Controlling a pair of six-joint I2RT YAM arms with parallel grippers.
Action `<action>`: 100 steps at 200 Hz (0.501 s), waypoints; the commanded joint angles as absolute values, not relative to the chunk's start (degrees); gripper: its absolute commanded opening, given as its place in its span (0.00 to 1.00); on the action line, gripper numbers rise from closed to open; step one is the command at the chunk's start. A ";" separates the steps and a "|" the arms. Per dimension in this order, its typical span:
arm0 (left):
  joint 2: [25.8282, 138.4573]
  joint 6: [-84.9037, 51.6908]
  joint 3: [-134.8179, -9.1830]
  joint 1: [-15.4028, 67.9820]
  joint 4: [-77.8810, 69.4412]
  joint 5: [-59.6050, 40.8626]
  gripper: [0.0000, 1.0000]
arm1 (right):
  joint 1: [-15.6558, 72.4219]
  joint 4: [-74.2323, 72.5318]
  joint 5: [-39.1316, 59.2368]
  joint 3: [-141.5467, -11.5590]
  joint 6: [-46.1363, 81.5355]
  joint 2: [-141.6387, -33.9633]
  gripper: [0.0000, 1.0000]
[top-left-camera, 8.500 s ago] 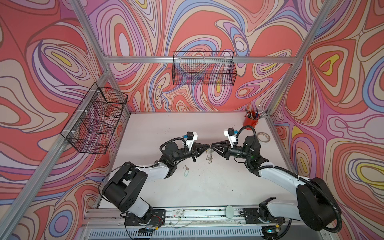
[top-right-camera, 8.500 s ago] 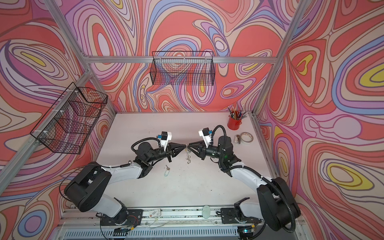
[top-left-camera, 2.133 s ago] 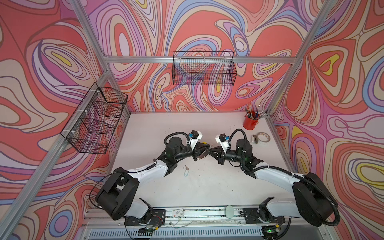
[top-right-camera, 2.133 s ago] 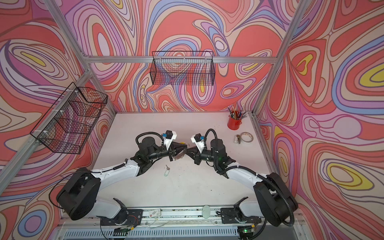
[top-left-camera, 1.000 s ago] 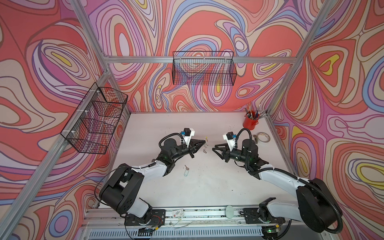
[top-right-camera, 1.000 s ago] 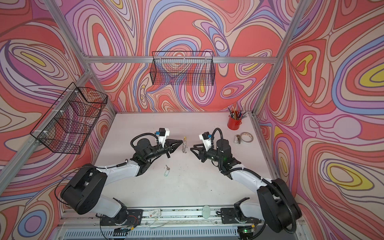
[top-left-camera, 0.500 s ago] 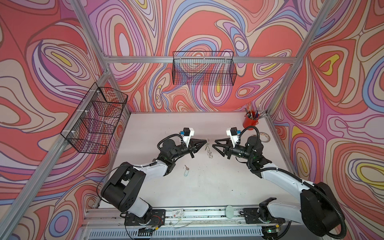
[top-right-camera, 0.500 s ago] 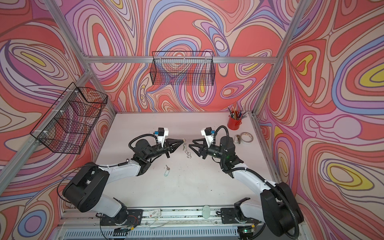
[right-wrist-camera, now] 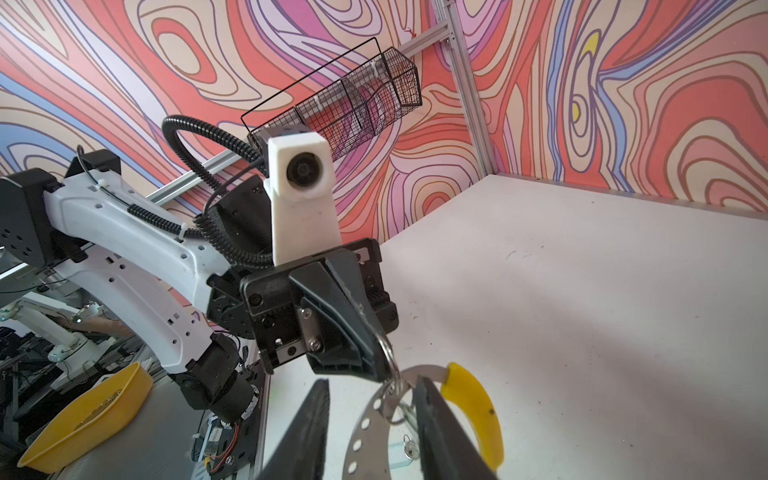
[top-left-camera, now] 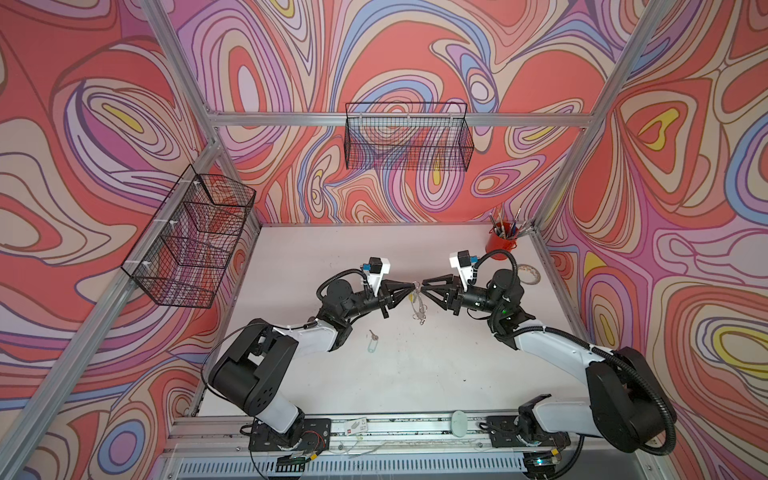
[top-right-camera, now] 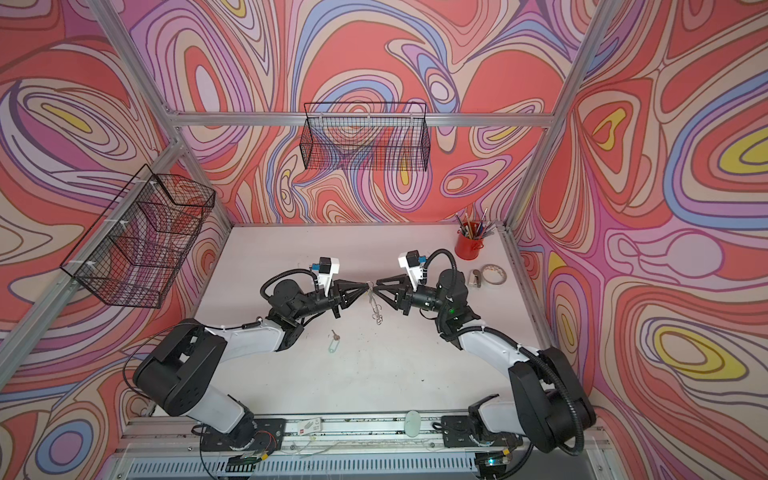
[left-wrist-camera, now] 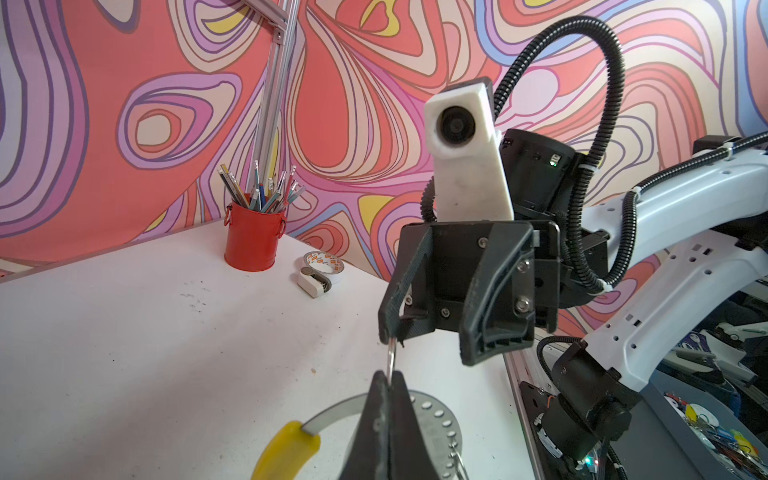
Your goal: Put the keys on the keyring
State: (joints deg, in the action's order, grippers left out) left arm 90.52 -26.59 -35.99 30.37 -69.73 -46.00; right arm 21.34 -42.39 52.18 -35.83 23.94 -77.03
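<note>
In both top views your left gripper point(top-left-camera: 412, 285) and right gripper point(top-left-camera: 424, 287) meet tip to tip mid-frame, the flat grey metal keyring point(top-left-camera: 417, 305) hanging between them and a silver key with pale plastic tag point(top-left-camera: 372, 341) lying just lower left. The left wrist view shows left jaws clamped on the keyring's wire loop point(left-wrist-camera: 391, 356). The right wrist view shows right jaws apart, astride its rim.

Keyring point(right-wrist-camera: 372, 415): flat, smooth grey metal with a dull sheen, carrying a glossy yellow plastic sleeve point(right-wrist-camera: 478, 411). Key point(top-left-camera: 371, 333): silver metal on a pale translucent plastic tag point(top-left-camera: 372, 344). Table point(top-left-camera: 415, 374): matt white, lightly scuffed and speckled.
</note>
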 commanded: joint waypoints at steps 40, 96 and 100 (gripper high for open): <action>90.79 -27.76 -36.24 30.15 -74.88 -48.85 0.00 | 21.36 -45.60 51.95 -36.68 25.11 -78.35 0.32; 90.73 -27.86 -36.39 30.24 -74.97 -49.81 0.00 | 21.32 -46.10 52.08 -37.27 25.82 -80.26 0.26; 90.67 -27.80 -36.39 30.23 -74.97 -49.79 0.00 | 21.31 -46.14 52.14 -37.27 25.87 -80.37 0.26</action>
State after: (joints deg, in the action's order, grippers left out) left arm 90.52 -27.24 -35.99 30.37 -70.15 -48.31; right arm 21.34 -44.21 52.27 -36.27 25.23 -79.40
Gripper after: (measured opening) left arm 0.048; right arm 0.266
